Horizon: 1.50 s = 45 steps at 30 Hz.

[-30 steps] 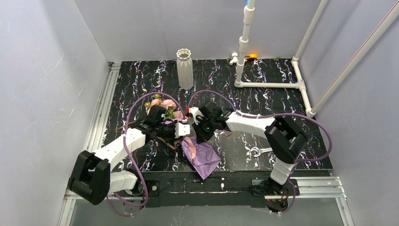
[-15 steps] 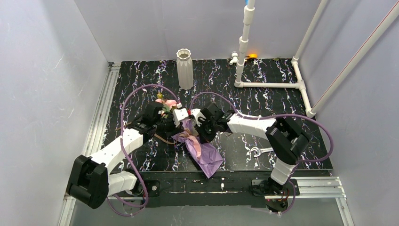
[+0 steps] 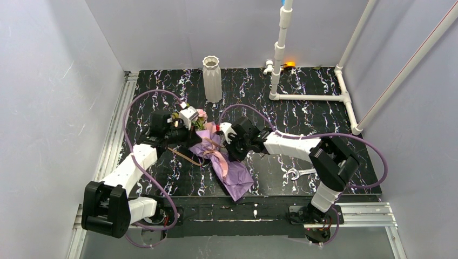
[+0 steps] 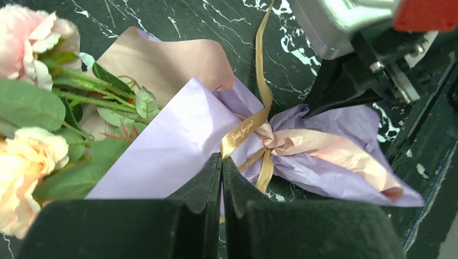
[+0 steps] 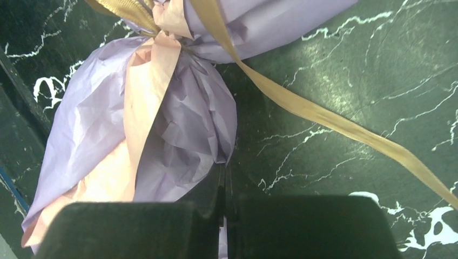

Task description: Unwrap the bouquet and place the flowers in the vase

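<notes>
You had both pincers closed tight, the left pincer (image 4: 221, 162) at the thin tan-gold ribbon (image 4: 243, 132) and the right pincer (image 5: 222, 172) against the crinkly purple-and-pink paper bouquet (image 3: 220, 157) of roses, lying tied on the black marbled worktop (image 3: 308, 116) on the near side of the tall ribbed white vase (image 3: 211, 78).

The ribbon (image 4: 241, 132) reads "Just for you".
</notes>
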### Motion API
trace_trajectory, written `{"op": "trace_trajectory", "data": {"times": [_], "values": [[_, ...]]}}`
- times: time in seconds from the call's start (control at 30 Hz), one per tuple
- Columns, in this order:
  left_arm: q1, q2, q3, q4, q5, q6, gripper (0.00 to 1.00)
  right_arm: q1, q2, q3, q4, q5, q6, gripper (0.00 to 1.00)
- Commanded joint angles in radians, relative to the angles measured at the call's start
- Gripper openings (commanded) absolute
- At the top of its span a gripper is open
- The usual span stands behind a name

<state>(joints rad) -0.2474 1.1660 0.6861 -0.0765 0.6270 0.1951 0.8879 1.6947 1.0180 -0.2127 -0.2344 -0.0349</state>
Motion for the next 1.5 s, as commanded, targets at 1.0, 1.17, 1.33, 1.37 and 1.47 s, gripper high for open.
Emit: {"op": "trace_trajectory", "data": {"times": [1.0, 1.17, 1.33, 1.37, 1.47], "values": [[-0.062, -0.345, -0.031, -0.42, 0.088, 0.366, 0.45, -0.038, -0.203, 0.178, -0.335, -0.111, 0.039, 0.7], [-0.088, -0.387, -0.117, -0.426, 0.115, 0.495, 0.4, 0.004, -0.192, 0.137, -0.246, -0.172, 0.186, 0.63], [-0.131, -0.277, -0.151, -0.286, 0.071, 0.526, 0.39, 0.04, -0.105, 0.149, -0.148, -0.118, 0.242, 0.71], [-0.136, -0.251, -0.153, -0.254, 0.062, 0.529, 0.39, 0.042, -0.09, 0.153, -0.143, -0.109, 0.242, 0.71], [-0.155, -0.182, -0.156, -0.189, 0.041, 0.555, 0.39, 0.051, -0.054, 0.154, -0.142, -0.084, 0.233, 0.73]]}}
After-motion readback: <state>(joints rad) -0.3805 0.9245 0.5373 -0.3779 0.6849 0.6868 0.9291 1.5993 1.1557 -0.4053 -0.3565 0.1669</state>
